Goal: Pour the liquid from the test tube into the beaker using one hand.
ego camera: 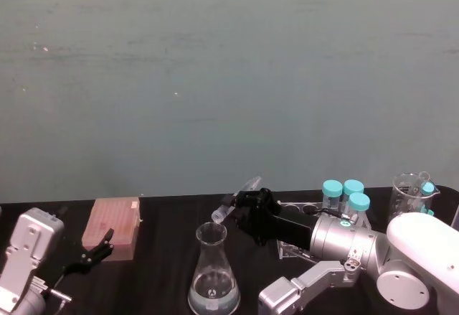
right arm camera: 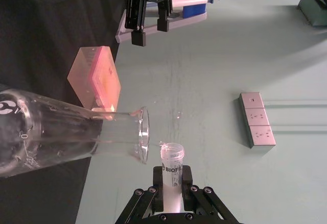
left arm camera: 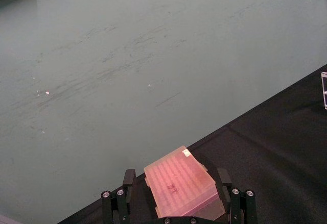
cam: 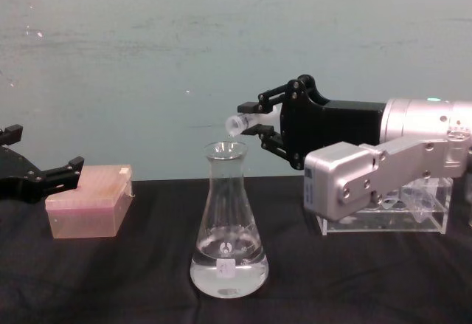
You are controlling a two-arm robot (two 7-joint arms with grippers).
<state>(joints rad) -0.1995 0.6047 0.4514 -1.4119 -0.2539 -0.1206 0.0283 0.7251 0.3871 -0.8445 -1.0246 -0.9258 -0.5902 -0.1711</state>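
Observation:
The beaker, a clear conical flask with a small white label, stands on the black table and holds clear liquid in its base. My right gripper is shut on the test tube, holding it tipped nearly level. The tube's open rim sits just above the flask's mouth. From the head view the tube slants down toward the beaker. In the right wrist view the tube sits between the fingers beside the flask's rim. I cannot tell whether liquid is left in the tube. My left gripper rests open at the left.
A pink tip box lies at the left, beside the left gripper. Behind the right arm stand a clear acrylic rack, teal-capped tubes and another glass vessel. The wall is close behind the table.

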